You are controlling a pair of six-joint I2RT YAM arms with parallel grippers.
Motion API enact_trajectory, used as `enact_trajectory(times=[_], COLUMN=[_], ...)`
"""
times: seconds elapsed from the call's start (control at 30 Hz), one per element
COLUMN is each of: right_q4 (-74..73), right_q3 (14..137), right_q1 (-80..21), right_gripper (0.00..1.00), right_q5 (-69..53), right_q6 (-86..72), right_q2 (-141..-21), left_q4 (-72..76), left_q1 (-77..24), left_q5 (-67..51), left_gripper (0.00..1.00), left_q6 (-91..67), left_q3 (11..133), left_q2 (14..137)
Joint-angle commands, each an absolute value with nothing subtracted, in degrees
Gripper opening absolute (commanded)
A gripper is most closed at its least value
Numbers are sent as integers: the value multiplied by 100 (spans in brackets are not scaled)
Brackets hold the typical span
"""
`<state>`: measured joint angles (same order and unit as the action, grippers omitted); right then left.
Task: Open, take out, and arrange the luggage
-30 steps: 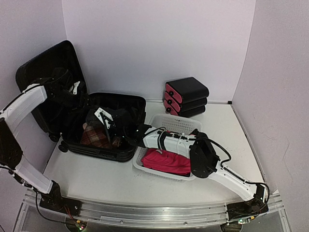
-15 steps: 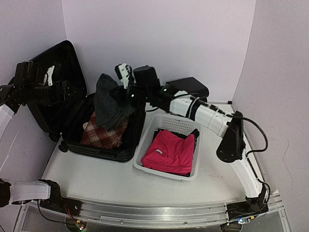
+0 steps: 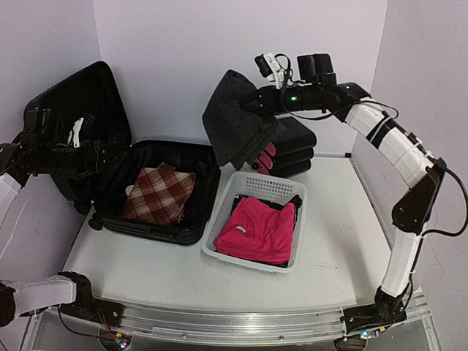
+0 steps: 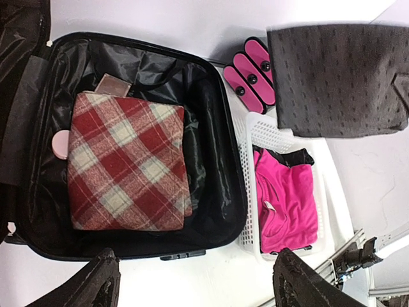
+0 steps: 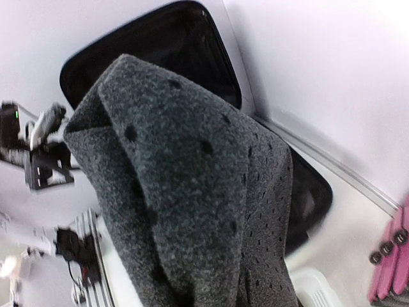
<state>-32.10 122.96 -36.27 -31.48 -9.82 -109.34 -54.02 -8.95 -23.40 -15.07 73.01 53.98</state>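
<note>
Right end effector (image 3: 272, 96) is up at 1 o'clock, clamped on grey dotted garment (image 3: 238, 128), which hangs in loose folds above black boxes with pink fronts (image 3: 292, 135). In the right wrist view the cloth hides the fingers, so we judge the clamp from the hang. Left end effector (image 4: 195, 268) has its fingers apart, by the lid (image 3: 80, 95) at 9 o'clock; we cannot tell if it touches. The step, as we read it, is carrying this garment to the white mesh basket (image 3: 289, 191). To do it well, we bring the trailing hem clear of the boxes and basket rim, lower it square over the pink garment (image 3: 256, 234), and let go only once the bulk rests. The luggage (image 3: 146, 228) lies at 9–10 o'clock on the worktop (image 3: 146, 274) with its base shell flat and mouth up, the plaid garment (image 3: 159, 194) inside, and the lid standing near-upright at its left. Its long axis seems to run roughly 6 to 12, and the wheels show at the near-left corner.
</note>
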Motion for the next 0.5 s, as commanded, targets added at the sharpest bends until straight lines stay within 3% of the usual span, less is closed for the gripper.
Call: enact_trajectory(times=[0.0, 0.47], right_q4=[-4135, -5774], right_q3=[11930, 11769], right_q1=[-3372, -2871], right_gripper=[0, 0], right_q5=[-3726, -2928], right_q6=[750, 3458], right_q2=[-10235, -10158], left_q4=[-5269, -5255], left_q1=[-899, -898], left_q5=[-2563, -2748], left_gripper=[83, 82], left_q6=[-1573, -1670], left_q3=[7264, 7207], left_q2=[5325, 5322])
